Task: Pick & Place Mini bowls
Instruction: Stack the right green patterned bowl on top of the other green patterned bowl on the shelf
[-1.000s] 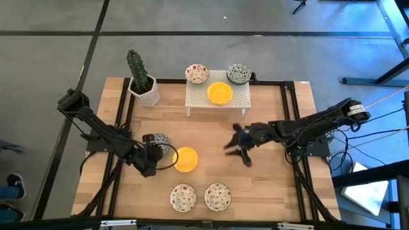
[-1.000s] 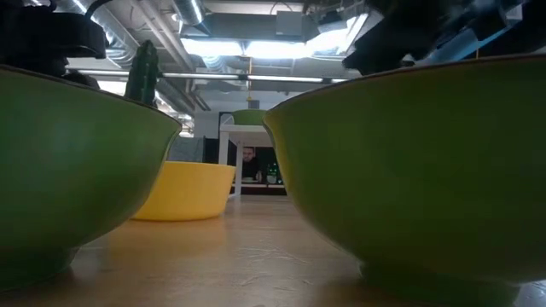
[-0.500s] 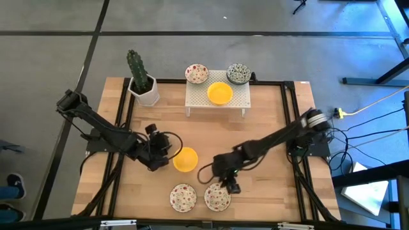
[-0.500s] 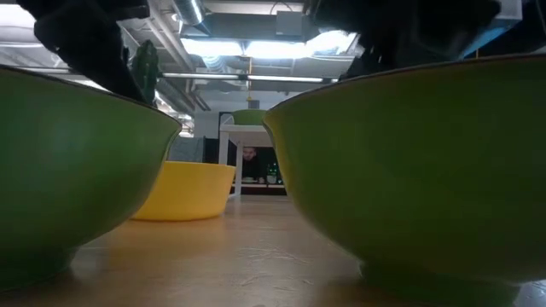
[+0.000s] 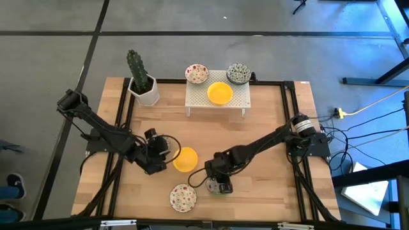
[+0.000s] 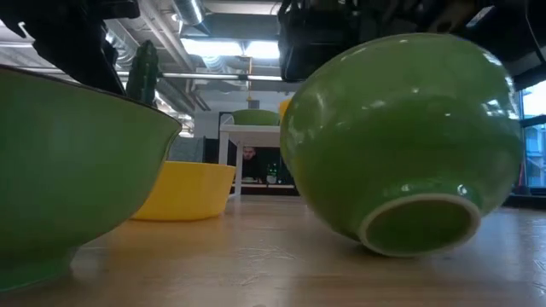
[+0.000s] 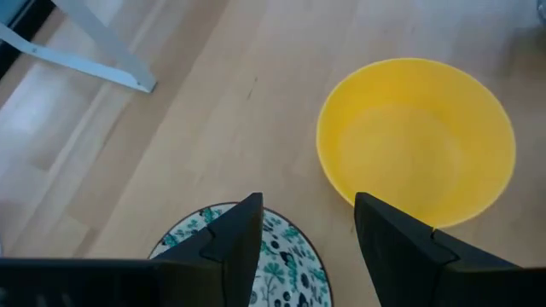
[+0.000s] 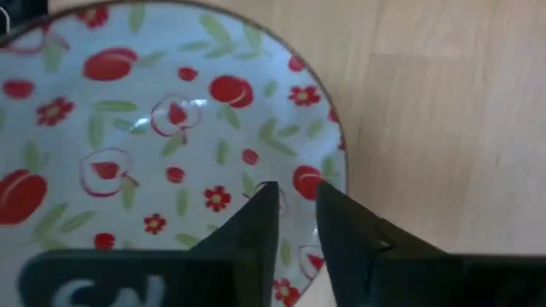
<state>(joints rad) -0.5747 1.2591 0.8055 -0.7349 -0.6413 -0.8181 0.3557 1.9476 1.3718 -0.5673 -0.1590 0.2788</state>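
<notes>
Lower centre of the overhead frame: the right claw (image 5: 219,185) is over the inside of a red-flowered bowl (image 8: 153,136), fingers nearly closed but not gripping its edge. The low view shows that bowl (image 6: 401,145) tipped up with its green underside and foot exposed, apparently pushed by the claw, still on the table. At left centre, the left claw (image 5: 160,151) hovers parted over a grey-green patterned bowl (image 7: 243,256), gripping nothing, just beside a yellow bowl (image 5: 186,160). Another flowered bowl (image 5: 183,197) sits near the bottom edge. Three bowls rest on the white stand (image 5: 195,99) at upper centre, likely the destination.
</notes>
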